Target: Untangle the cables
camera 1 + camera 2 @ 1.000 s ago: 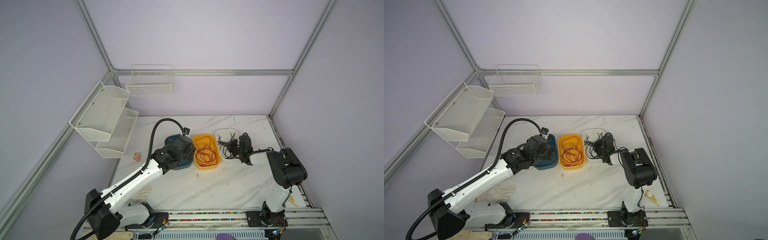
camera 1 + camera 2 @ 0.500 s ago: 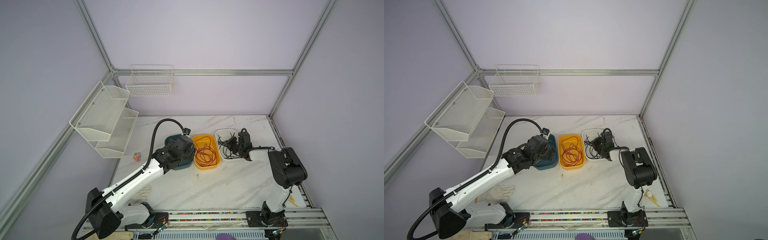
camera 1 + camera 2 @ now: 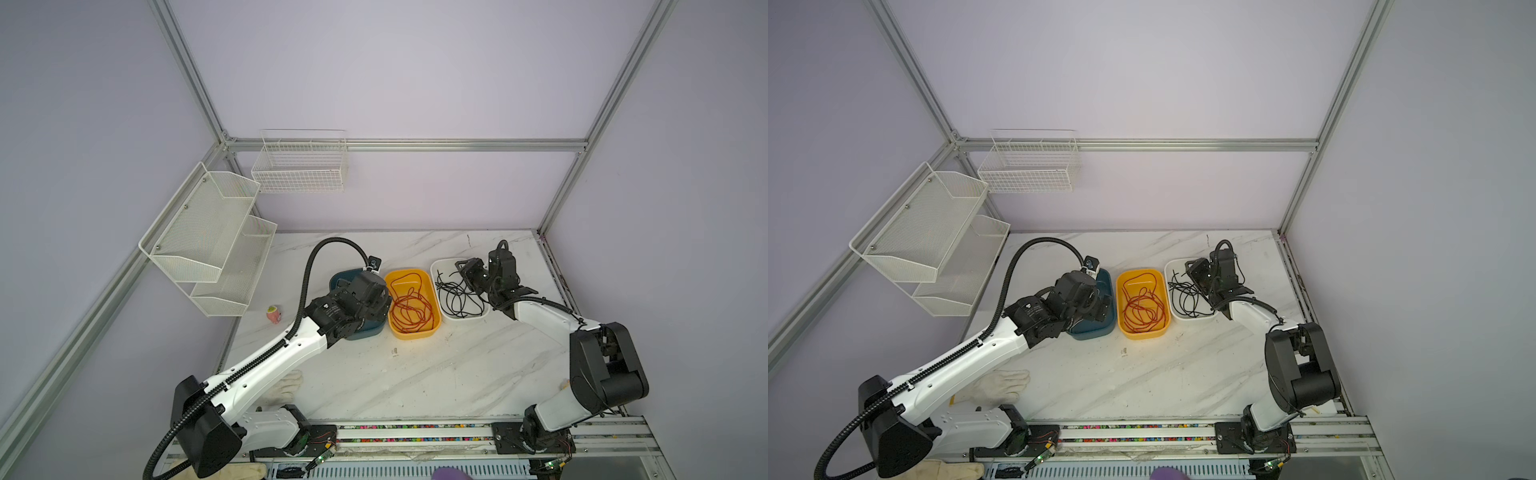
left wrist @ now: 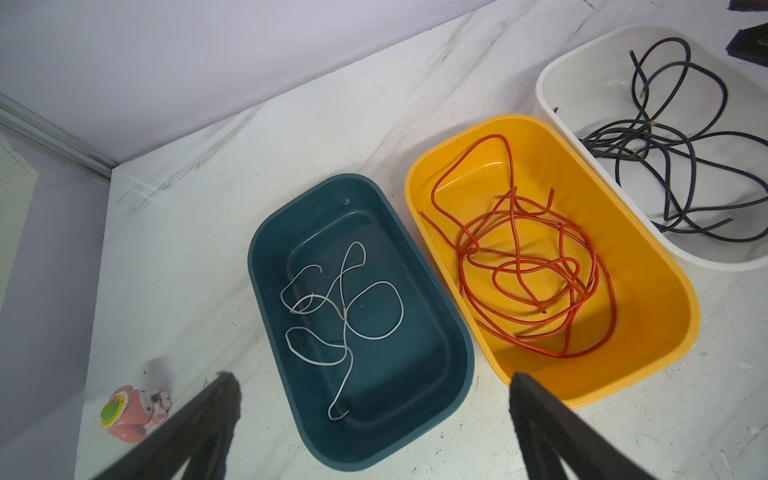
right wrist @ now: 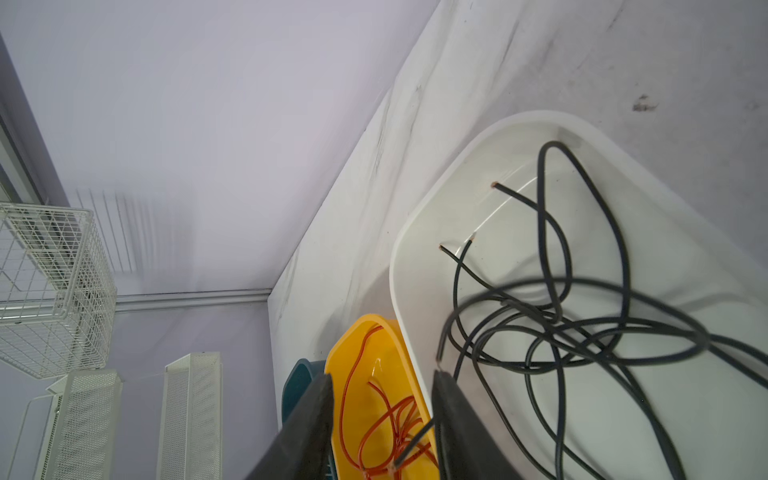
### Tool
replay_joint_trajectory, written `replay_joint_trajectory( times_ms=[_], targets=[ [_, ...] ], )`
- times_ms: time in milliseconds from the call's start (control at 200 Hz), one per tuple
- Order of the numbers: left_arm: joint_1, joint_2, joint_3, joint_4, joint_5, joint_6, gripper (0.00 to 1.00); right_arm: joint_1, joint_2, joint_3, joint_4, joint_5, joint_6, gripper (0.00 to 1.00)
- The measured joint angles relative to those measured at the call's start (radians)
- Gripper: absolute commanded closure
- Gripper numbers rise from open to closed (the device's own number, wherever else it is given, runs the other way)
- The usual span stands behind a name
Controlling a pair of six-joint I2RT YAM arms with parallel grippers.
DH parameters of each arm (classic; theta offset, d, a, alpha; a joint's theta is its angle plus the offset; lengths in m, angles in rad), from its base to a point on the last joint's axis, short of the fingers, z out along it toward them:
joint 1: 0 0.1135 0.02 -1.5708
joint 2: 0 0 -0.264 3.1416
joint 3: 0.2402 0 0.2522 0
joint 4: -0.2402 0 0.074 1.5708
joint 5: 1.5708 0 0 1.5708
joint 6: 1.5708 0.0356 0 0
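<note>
Top view: black cables (image 3: 453, 297) in white bin (image 3: 465, 319), orange cables (image 3: 409, 309) in yellow bin (image 3: 415, 334). Left wrist: my left gripper (image 4: 372, 380), wide open and empty, above the white cable (image 4: 344, 309) in the teal bin (image 4: 453, 374). Right wrist: my right gripper (image 5: 382, 378) part open, holding nothing; a black end crosses its gap, so I should back out straight and slowly.

In both top views the white-and-black left arm (image 3: 266, 365) stretches from the lower left of the frame up toward the centre, wrist bent downward, and its black left pincer (image 4: 374, 386) is spread wide. The white-and-black right arm (image 3: 540, 316) folds at the lower right and reaches up-left; its black right pincer (image 5: 382, 386) shows a clear gap between its fingers (image 5: 457, 415).
</note>
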Motion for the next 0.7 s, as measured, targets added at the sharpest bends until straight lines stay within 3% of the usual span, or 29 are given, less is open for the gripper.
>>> replay_joint_trajectory(
  times_ms=[290,700],
  targets=[
    [0.000,0.000,0.000,-0.011,0.003,0.000,0.00,0.000,-0.001,0.000,-0.045,-0.049,-0.038,0.55],
    [0.000,0.006,0.000,-0.015,0.006,0.000,0.00,0.118,-0.008,0.150,-0.157,-0.026,-0.266,0.55]
  ],
)
